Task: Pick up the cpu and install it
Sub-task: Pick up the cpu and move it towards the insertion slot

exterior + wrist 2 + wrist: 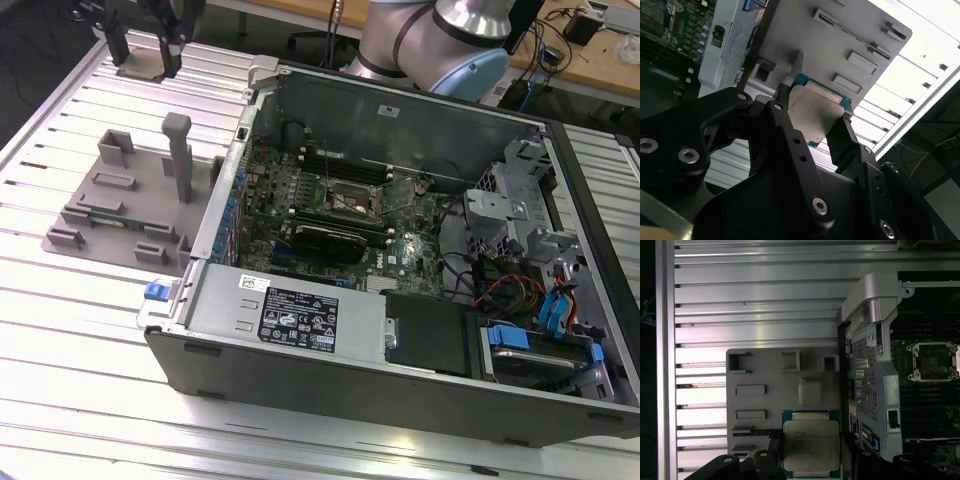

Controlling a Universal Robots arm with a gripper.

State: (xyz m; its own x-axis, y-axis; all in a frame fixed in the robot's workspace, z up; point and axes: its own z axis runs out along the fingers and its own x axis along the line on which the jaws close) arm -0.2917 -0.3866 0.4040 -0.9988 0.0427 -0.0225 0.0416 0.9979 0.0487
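The hand [812, 120] is clamped on two opposite edges of the cpu [811, 445], holding it above the grey fixture tray [765, 405]. Pickup looks done. The motherboard socket [350, 200] is empty, so installation remains.

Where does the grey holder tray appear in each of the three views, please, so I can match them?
Exterior view: the grey tray lies on the slatted table, at the exterior view's left, beside the computer case.
First wrist view: the grey tray lies behind the cpu, which the end effector grips.
Second wrist view: the grey tray lies behind the gripped cpu.
Shared landmark: the computer case next to the tray.
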